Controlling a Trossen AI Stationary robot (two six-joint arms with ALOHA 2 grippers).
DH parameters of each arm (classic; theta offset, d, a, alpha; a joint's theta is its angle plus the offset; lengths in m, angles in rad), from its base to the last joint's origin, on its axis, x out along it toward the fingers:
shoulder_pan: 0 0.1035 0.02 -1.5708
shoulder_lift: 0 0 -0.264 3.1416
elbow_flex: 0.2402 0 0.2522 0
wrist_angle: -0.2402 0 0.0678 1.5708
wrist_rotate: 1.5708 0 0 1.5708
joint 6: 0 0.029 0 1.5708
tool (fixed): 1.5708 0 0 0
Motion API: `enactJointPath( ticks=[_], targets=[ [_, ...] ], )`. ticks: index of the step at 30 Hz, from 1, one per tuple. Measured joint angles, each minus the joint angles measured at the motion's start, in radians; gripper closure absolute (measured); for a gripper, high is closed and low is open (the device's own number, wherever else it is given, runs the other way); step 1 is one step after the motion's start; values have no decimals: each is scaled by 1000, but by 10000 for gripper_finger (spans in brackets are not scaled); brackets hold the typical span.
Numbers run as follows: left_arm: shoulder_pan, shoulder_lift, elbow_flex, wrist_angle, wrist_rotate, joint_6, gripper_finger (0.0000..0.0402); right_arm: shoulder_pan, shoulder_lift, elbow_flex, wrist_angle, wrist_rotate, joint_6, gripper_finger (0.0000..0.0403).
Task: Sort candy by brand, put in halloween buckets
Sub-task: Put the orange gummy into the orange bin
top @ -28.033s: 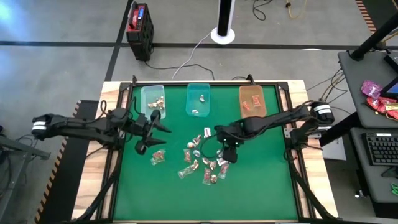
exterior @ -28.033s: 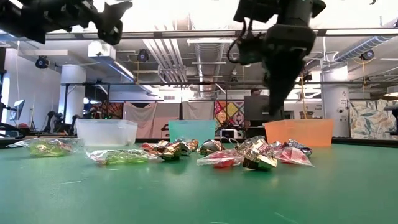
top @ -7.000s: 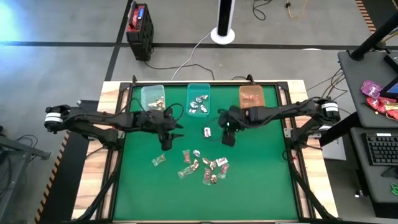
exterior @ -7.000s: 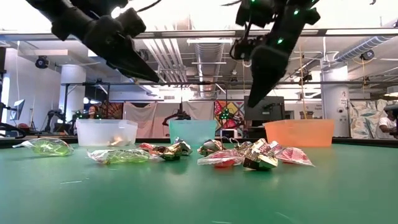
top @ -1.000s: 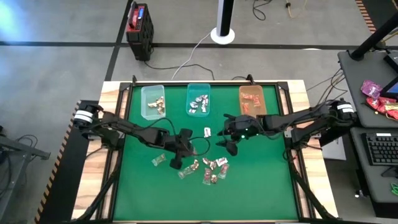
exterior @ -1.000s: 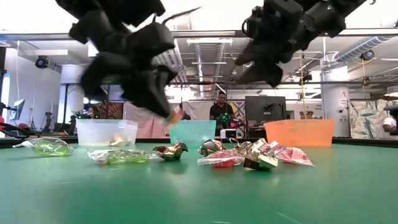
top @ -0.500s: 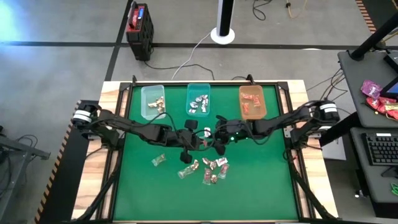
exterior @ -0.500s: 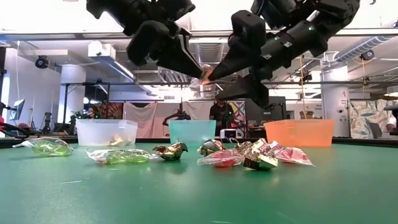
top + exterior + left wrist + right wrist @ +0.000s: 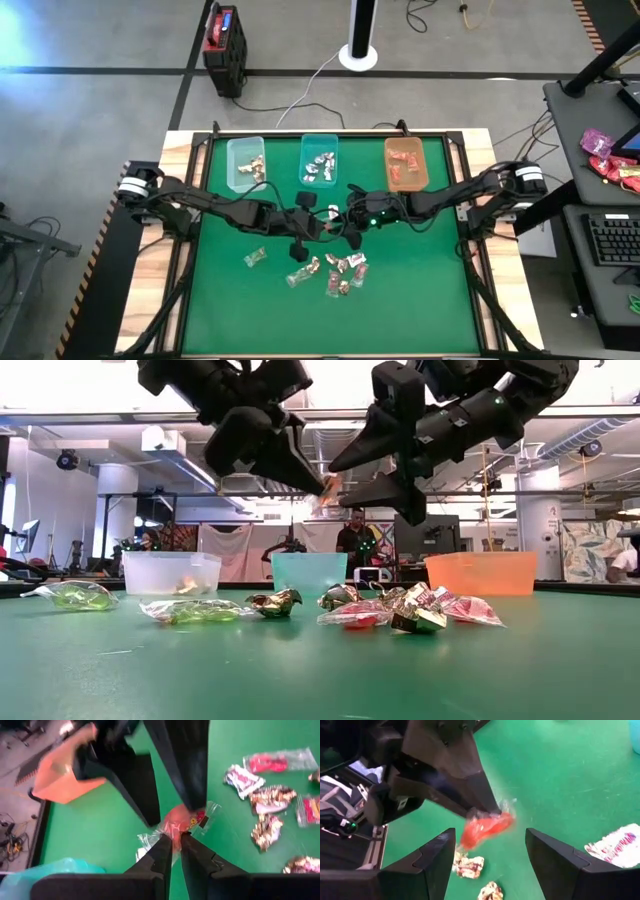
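A red candy (image 9: 182,817) in a clear wrapper hangs in the air over the middle of the green table (image 9: 420,300), with my left gripper (image 9: 174,839) shut on it. My right gripper (image 9: 490,834) faces it from the table's right side. It is open, one finger on either side of the candy (image 9: 485,827), apart from it. In the high view the two grippers (image 9: 322,228) (image 9: 343,232) meet tip to tip. More candy (image 9: 338,270) lies in a loose pile below. The clear-green (image 9: 246,163), teal (image 9: 320,160) and orange (image 9: 406,163) buckets stand along the far edge. My left gripper pinches the clear wrapper's end (image 9: 172,831) between its two fingertips. The fingers (image 9: 470,785) come slanting down from the table's left side. The red sweet sticks out beyond the fingertips, lifted clear of the table and the pile.
A lone clear-green candy (image 9: 255,258) lies left of the pile. In the low view the pile (image 9: 400,610) sits in front of the three buckets. A red-and-black box (image 9: 225,38) and a white post's base (image 9: 358,50) stand on the floor beyond the table. A person (image 9: 352,530) shows far behind.
My left gripper has come down, taken the red candy from the pile and moved toward the table's right. My right gripper has come toward the table's left and rolled. Its fingers now stand around the candy. Over the last half second both have kept almost still.
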Motion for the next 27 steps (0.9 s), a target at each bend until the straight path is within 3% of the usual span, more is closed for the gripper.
enactJointPath(
  ticks=[9,19,22,27],
  targets=[
    [0,0,2,19,0,16,381,-2,7,0,33,8,-14,202],
    [0,0,2,32,0,19,376,-2,9,0,47,10,-36,357],
    [0,-1,2,31,0,-7,356,-2,9,0,44,9,-49,385],
    [0,-5,2,-5,-28,-47,297,-14,-1,0,-11,10,-48,385]
  ],
)
